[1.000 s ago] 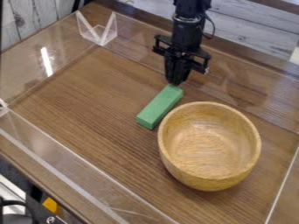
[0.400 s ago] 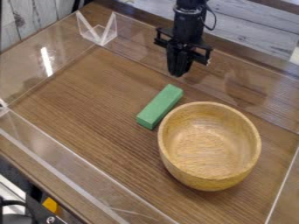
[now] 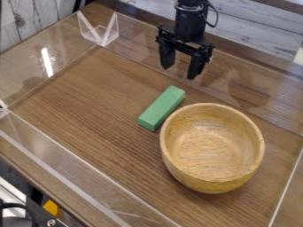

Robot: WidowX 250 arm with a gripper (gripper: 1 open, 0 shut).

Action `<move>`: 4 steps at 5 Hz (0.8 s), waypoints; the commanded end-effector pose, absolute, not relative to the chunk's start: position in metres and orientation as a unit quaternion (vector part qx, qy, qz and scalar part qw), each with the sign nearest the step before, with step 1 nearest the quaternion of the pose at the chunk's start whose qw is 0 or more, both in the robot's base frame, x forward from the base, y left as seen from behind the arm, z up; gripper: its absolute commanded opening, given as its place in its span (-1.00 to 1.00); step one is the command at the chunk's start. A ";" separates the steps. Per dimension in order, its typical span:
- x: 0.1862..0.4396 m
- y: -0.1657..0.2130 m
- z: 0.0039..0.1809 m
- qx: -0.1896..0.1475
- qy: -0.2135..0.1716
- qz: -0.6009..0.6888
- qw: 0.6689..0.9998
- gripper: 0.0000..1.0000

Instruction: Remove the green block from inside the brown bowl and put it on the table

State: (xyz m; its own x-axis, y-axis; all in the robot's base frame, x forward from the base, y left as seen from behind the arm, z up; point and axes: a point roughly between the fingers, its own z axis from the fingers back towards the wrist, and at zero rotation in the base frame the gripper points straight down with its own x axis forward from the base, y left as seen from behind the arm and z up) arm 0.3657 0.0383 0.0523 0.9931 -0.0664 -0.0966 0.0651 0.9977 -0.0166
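Observation:
The green block [image 3: 161, 109] lies flat on the table [image 3: 95, 106], just left of the brown bowl [image 3: 212, 146] and close to its rim. The bowl's tan inside holds nothing. My gripper [image 3: 183, 71] hangs pointing down behind the block, a short way above the tabletop. Its two black fingers stand apart with nothing between them, and they are clear of the block.
Clear acrylic walls [image 3: 71, 168] run along the table's front and left edges. A clear triangular piece [image 3: 99, 27] stands at the back left. A pale planked surface [image 3: 254, 31] lies behind the table.
The gripper's fingers, shut and close to the block's far end a second ago, have spread open. The gripper now sits slightly higher and farther back. The block and bowl stay put.

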 end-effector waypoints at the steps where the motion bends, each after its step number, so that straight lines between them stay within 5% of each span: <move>1: 0.370 0.045 0.070 -0.003 0.021 -0.026 0.999 1.00; 4: 0.361 0.050 0.065 -0.002 0.026 -0.020 0.999 1.00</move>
State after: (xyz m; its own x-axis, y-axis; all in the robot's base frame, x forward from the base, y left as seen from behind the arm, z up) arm 0.3555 0.0443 0.0406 0.9915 -0.0510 -0.1196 0.0492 0.9986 -0.0180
